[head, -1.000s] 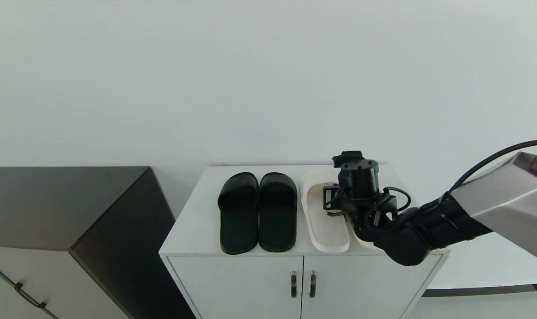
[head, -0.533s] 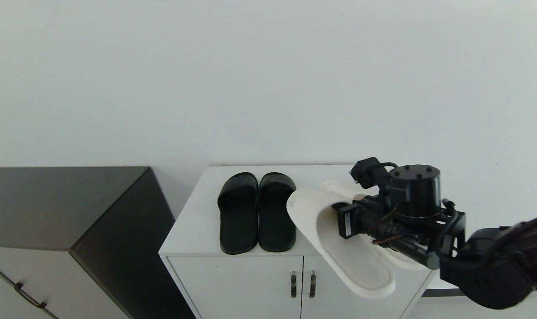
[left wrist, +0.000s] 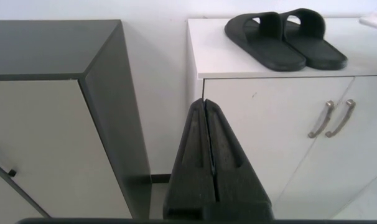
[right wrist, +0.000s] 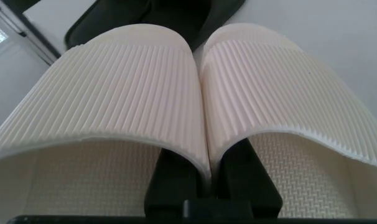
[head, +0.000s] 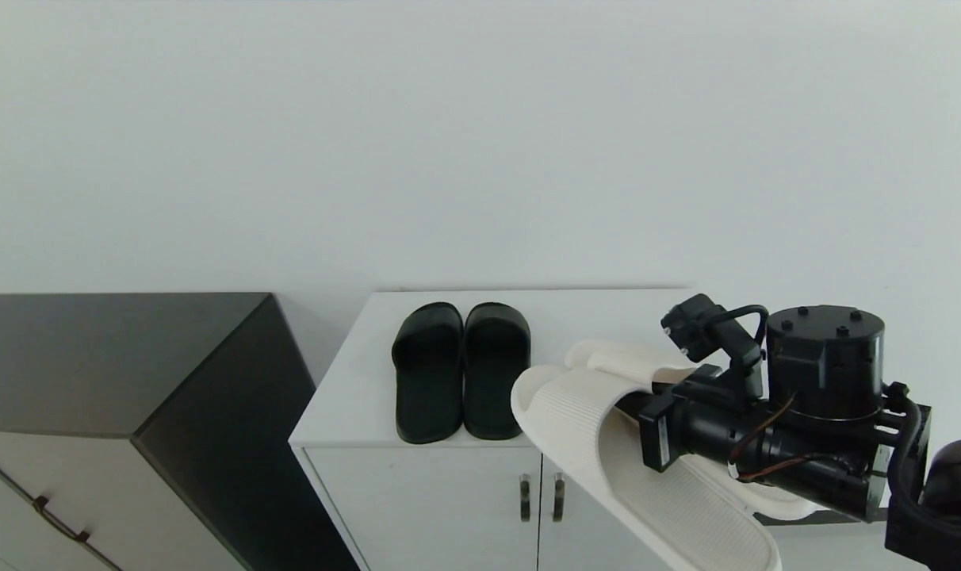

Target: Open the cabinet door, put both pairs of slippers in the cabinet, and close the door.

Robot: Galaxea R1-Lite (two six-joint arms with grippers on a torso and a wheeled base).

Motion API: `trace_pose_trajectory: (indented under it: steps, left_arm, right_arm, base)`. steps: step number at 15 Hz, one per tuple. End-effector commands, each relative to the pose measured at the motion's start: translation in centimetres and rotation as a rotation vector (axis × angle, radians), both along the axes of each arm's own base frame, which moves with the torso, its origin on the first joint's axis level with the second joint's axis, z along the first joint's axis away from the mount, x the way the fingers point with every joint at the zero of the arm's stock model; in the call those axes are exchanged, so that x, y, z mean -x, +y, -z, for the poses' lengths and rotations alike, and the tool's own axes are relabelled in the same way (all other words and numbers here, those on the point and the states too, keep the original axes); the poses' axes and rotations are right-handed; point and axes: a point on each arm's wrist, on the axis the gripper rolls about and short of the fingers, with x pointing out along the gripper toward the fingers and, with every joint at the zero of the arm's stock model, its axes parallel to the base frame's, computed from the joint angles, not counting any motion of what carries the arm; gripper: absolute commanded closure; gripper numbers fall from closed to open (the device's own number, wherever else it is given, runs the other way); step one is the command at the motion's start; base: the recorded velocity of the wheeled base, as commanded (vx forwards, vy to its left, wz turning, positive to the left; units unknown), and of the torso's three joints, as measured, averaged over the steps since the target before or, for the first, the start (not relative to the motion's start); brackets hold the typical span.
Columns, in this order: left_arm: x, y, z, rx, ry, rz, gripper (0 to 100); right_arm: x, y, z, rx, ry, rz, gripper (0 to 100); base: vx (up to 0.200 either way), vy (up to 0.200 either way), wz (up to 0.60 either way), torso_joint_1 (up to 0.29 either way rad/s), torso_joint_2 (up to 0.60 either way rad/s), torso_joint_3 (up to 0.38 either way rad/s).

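The white slippers (head: 576, 404) hang from my right claw (right wrist: 212, 171), which is closed on the pair. Its fingers reach in under the ribbed straps and pinch the two inner walls together, so both slippers come as one. The grip looks even in the wrist view, with neither slipper sagging out.

A second ago this claw was down on the pair, which stood on the right of the cabinet (head: 354, 396) top. Half a second ago it had them lifted and tilted. Now they are nearer me and higher, off the top altogether, with the heels dipping in front of the right door.

The black slippers (head: 461, 369) sit as they did, side by side on the left half of the top. My head view has shifted a little, but the cabinet has not moved.

Both doors (head: 425, 507) are shut, the handles (head: 540, 497) untouched. So I am holding the first pair with nowhere to put it, and the door has to open next.

My left claw (left wrist: 205, 109) is pressed closed and empty, low and to the left of the cabinet, facing its front beside the dark cabinet (head: 92, 357). I judge it the one free to take a handle.
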Motion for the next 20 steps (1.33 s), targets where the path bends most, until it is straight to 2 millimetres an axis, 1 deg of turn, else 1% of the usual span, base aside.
trace_pose_trajectory:
  steps: [1,4,8,10,11,18,20]
  left_arm:
    - [0.0,0.0,0.0,0.003,0.002,0.001,100]
    - [0.0,0.0,0.0,0.001,0.0,0.001,100]
    - [0.0,0.0,0.0,0.001,0.0,-0.001,100]
    - [0.0,0.0,0.0,0.001,0.0,-0.001,100]
    - [0.0,0.0,0.0,0.001,0.0,-0.001,100]
    - [0.0,0.0,0.0,0.003,0.0,-0.001,100]
    - [0.0,0.0,0.0,0.003,0.0,0.001,100]
  right_arm:
    - [0.3,-0.1,-0.1,-0.002,-0.003,-0.005,100]
    - [0.4,-0.2,0.0,0.021,-0.02,-0.014,100]
    - [0.9,-0.6,-0.4,0.018,-0.034,-0.025,100]
    - [1.7,-0.6,-0.6,0.014,-0.039,-0.044,100]
    - [1.8,-0.6,-0.6,0.015,-0.04,-0.047,100]
    - [2.2,-0.3,-0.4,0.02,-0.035,-0.064,100]
    - [2.6,-0.2,-0.2,0.031,-0.033,-0.082,100]
  base:
    - [-0.2,0.0,0.0,0.002,0.0,0.002]
    - [-0.2,0.0,0.0,-0.009,-0.01,0.002]
    - [0.0,0.0,0.0,0.0,0.0,0.0]
    - [0.0,0.0,0.0,0.0,0.0,0.0]
    - [0.0,0.0,0.0,0.0,0.0,0.0]
    - [0.0,0.0,0.0,0.0,0.0,0.0]
    - [0.0,0.0,0.0,-0.031,0.05,0.031]
